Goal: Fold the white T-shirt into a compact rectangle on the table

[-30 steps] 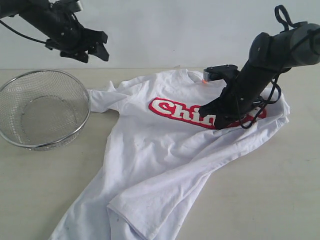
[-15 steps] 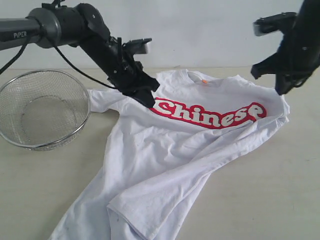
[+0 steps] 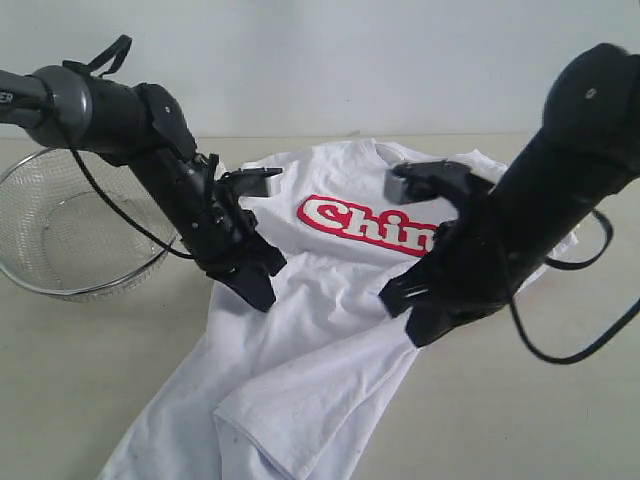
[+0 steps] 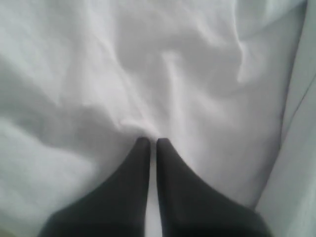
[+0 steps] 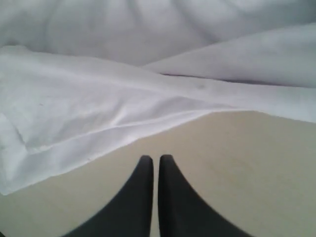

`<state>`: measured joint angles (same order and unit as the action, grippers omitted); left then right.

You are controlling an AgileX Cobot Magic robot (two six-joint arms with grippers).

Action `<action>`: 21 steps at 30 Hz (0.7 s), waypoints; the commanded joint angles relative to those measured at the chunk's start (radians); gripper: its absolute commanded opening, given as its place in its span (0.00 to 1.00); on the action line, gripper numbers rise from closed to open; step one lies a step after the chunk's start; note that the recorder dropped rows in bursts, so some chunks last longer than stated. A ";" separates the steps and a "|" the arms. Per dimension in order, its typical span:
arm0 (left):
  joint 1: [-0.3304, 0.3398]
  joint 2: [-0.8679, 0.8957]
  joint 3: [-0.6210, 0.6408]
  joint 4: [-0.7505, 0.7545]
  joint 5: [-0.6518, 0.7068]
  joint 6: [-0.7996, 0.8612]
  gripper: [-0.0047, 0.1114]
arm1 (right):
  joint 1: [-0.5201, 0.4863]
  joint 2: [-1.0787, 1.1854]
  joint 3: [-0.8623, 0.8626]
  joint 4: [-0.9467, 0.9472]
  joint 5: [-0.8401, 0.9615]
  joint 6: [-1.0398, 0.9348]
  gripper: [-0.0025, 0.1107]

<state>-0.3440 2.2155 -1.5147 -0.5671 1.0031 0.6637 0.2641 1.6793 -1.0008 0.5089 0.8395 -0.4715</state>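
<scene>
The white T-shirt lies rumpled mid-tabletop, barely folded (one loose lap, near right). The left pincer seemingly pinches its left side. The right pincer, pressed together and empty, hangs beside its right edge. Nearly all the folding is left.

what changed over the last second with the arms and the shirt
The left gripper swung down from up high and closed, seemingly pinching the white T-shirt below its sleeve. The right gripper, shut throughout, left the lettering, lifted, then dropped beside the shirt's edge over the table. Shirt and basket stayed put.
</scene>
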 commanded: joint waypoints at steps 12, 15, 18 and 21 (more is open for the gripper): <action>-0.020 -0.115 0.264 -0.064 -0.024 0.017 0.08 | 0.308 0.045 0.015 0.014 -0.063 0.188 0.33; -0.034 -0.115 0.284 -0.064 -0.058 0.017 0.08 | 0.348 0.053 0.015 0.014 -0.057 0.244 0.43; -0.041 -0.115 0.287 -0.040 -0.065 0.017 0.08 | 0.381 0.077 0.015 0.012 -0.059 0.256 0.44; -0.041 -0.115 0.287 -0.041 -0.061 0.017 0.08 | 0.396 0.107 0.015 0.011 -0.089 0.277 0.44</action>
<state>-0.3764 2.1092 -1.2350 -0.6162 0.9535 0.6737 0.6486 1.7627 -0.9889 0.5239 0.7690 -0.2156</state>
